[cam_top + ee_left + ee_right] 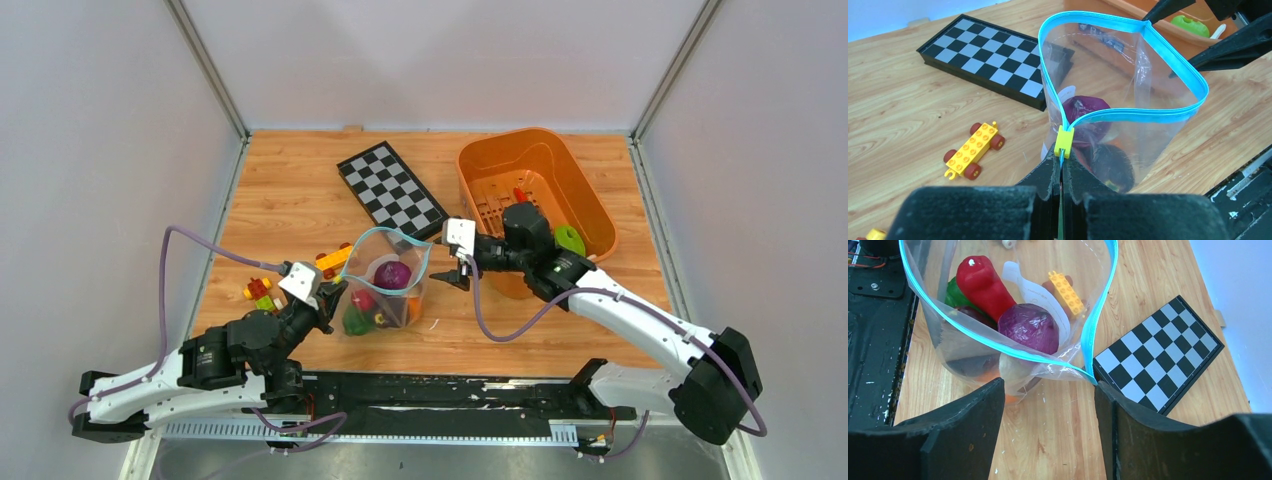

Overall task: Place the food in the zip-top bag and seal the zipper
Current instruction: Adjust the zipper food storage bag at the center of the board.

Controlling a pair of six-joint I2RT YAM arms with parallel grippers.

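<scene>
- The bag stands upright a little left of the table's middle, toward the near edge. Its mouth is spread wide open.
- The zipper forms an open blue loop, and its yellow slider sits at the end nearest the left arm.
- The left gripper has its fingers pressed together on the bag's edge just below the slider.
- The right gripper has its fingers spread wide apart. The opposite corner of the zipper lies in the gap between them, close to one fingertip and not clamped.
- Inside the bag are a purple piece, a red piece, a green piece and a dark piece low down.
- An orange piece shows at the bag's bottom right. It is inside.
- A white label shows through the clear plastic.
- The basket sits in the far right corner. A green food piece lies at its near side, beside the right arm.
- The checkerboard lies tilted near the middle of the far edge.
- The toy car rests on the table just left of the bag.
- Bricks lie nearer the left edge.
</scene>
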